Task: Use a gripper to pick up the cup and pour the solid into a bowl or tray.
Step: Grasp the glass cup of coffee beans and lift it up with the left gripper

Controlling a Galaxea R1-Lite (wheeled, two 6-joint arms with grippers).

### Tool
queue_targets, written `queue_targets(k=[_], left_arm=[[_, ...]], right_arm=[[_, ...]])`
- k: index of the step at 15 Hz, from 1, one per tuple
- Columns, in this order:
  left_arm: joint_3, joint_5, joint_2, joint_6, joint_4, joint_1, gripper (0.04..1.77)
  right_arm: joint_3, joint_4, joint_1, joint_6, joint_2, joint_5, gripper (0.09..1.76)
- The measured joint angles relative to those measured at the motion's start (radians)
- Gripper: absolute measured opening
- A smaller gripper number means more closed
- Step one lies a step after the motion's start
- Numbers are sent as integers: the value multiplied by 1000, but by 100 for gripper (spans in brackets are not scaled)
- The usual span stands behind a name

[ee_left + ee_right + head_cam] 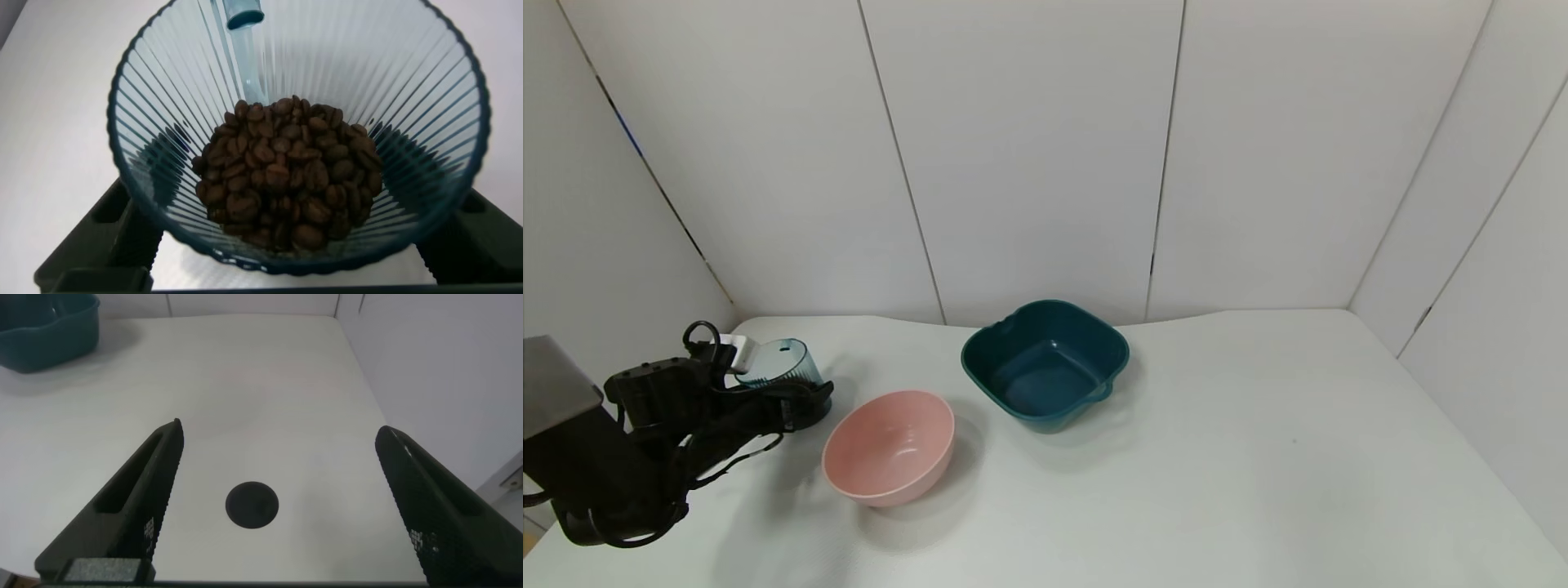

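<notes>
Left gripper point(788, 392) is open around the cup point(774, 363) at the far left of the white table point(1258, 457), with the cup sitting upright between its fingers point(106, 237). Coffee beans point(286, 184) are piled in the bottom of the cup, none spilled that I can see. Pink bowl point(889, 446) sits just beside it toward the middle, tilted a bit, and the teal basin point(1045, 362) is farther back. Right gripper point(278, 514) hangs over bare table with its fingers point(122, 514) spread wide, holding nothing, above a small dark round spot point(252, 505).
</notes>
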Motion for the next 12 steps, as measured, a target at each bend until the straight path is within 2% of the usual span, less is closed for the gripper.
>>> queue_targets(k=[10,12], left_arm=[[-55,-3,38,-22,-3,-7,172],[-56,-3,39,-21,-3,-7,140]], right_arm=[[0,0,0,0,0,0,171],[0,0,0,0,0,0,171]])
